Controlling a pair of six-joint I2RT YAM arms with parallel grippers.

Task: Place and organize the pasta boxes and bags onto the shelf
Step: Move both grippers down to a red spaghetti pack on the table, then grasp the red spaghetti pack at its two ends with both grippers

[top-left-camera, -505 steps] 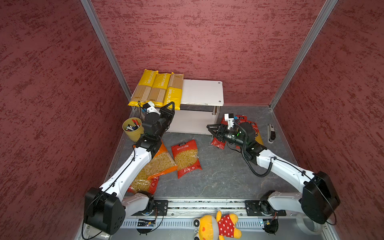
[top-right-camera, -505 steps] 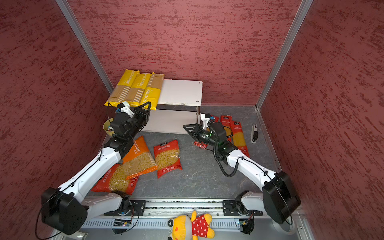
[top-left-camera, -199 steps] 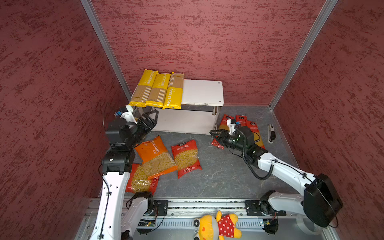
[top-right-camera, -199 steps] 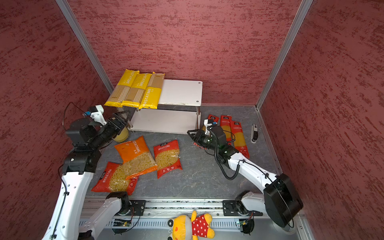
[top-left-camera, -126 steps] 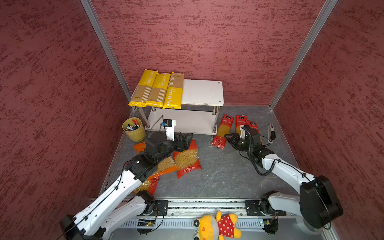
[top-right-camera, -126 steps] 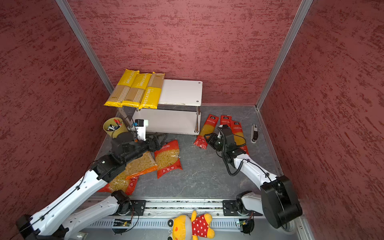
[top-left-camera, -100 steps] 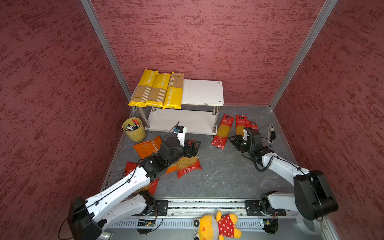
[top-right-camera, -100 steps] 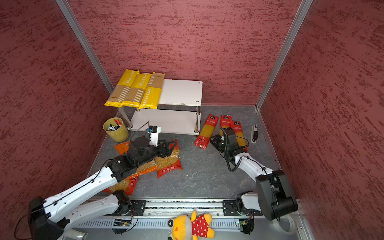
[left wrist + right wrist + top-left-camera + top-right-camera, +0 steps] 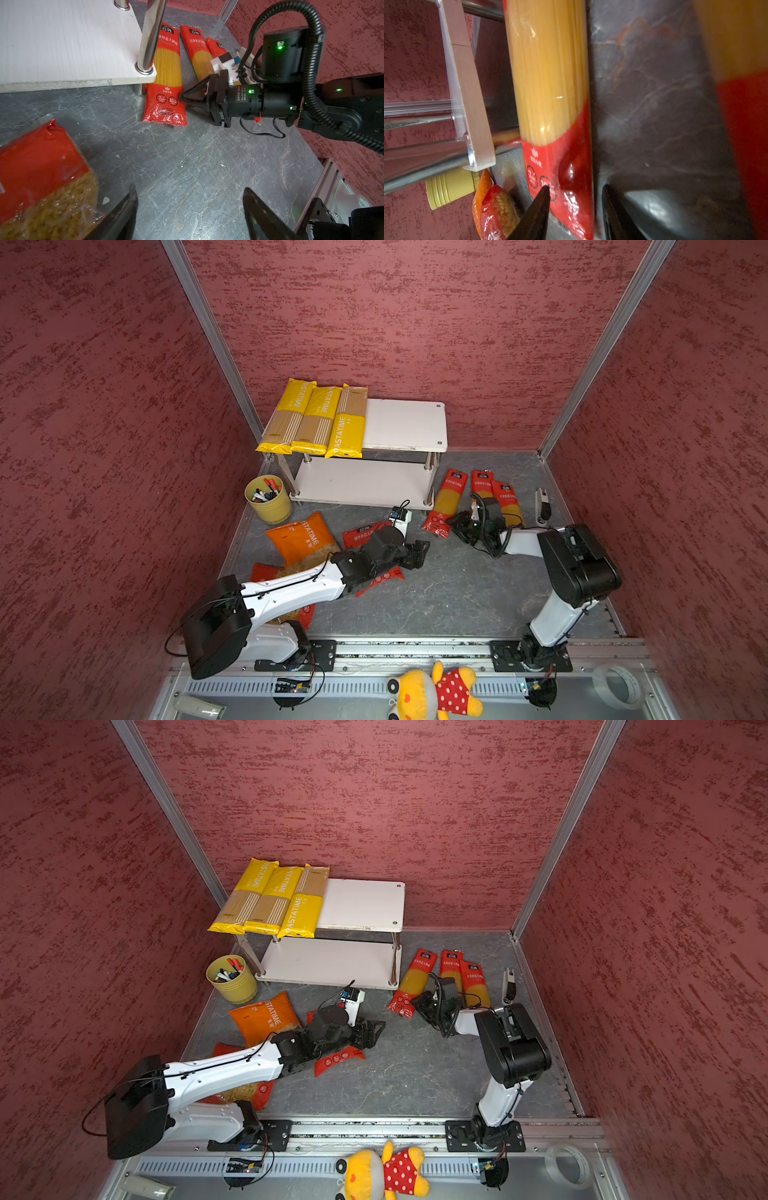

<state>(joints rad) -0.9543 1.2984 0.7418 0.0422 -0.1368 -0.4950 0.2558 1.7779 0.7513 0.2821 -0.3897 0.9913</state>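
The white shelf (image 9: 405,423) stands at the back, with three yellow spaghetti packs (image 9: 316,418) on the left of its top board. Three red spaghetti packs lie on the floor to its right. My right gripper (image 9: 457,526) is open, its jaws straddling the near end of the leftmost red pack (image 9: 550,72), which lies flat. My left gripper (image 9: 189,187) is open and empty over bare floor. Beside it is a red short-pasta bag (image 9: 37,155). An orange bag (image 9: 301,537) and another red bag (image 9: 266,572) lie partly under the left arm.
A yellow pen cup (image 9: 268,499) stands at the shelf's left foot. A small black-and-white device (image 9: 541,504) lies by the right wall. A plush toy (image 9: 436,695) and a tape roll (image 9: 615,686) sit on the front rail. Red walls close in on three sides.
My left arm has swung from the shelf's left end down to the middle of the floor. My right gripper has drawn back to the near end of the leftmost red pack. No pack has moved.
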